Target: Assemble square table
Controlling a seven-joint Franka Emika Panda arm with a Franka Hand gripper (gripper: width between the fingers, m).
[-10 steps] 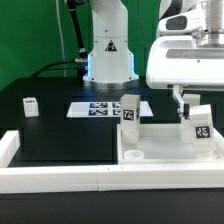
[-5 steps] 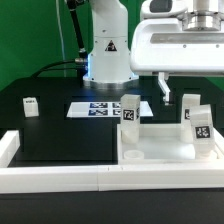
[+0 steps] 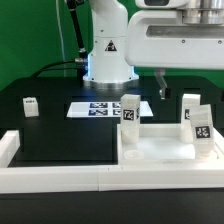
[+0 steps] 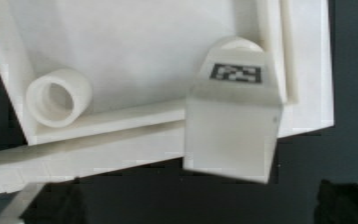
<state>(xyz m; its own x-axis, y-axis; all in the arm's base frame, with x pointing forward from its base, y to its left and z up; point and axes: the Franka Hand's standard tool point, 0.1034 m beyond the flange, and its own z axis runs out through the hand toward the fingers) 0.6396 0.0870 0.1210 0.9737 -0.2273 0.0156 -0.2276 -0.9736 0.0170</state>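
The white square tabletop [image 3: 160, 146] lies flat at the exterior view's right, against the border wall. Three white tagged legs stand on it: one at its left corner [image 3: 130, 111], one at the right front [image 3: 201, 128], one behind that [image 3: 190, 103]. A fourth leg [image 3: 30, 105] lies loose on the black table at the left. My gripper [image 3: 171, 90] hangs above the tabletop, open and empty. In the wrist view a tagged leg [image 4: 231, 115] stands on the tabletop [image 4: 140, 45] near a round corner socket [image 4: 55, 98]. My gripper [image 4: 185, 215] shows only as dark shapes.
The marker board [image 3: 100, 108] lies flat in front of the robot base [image 3: 108, 55]. A long low white border wall [image 3: 60, 180] runs along the front edge, with an upturned end at the left [image 3: 8, 148].
My gripper has risen and moved toward the exterior view's left, away from the right front leg. That leg stays standing on the tabletop.
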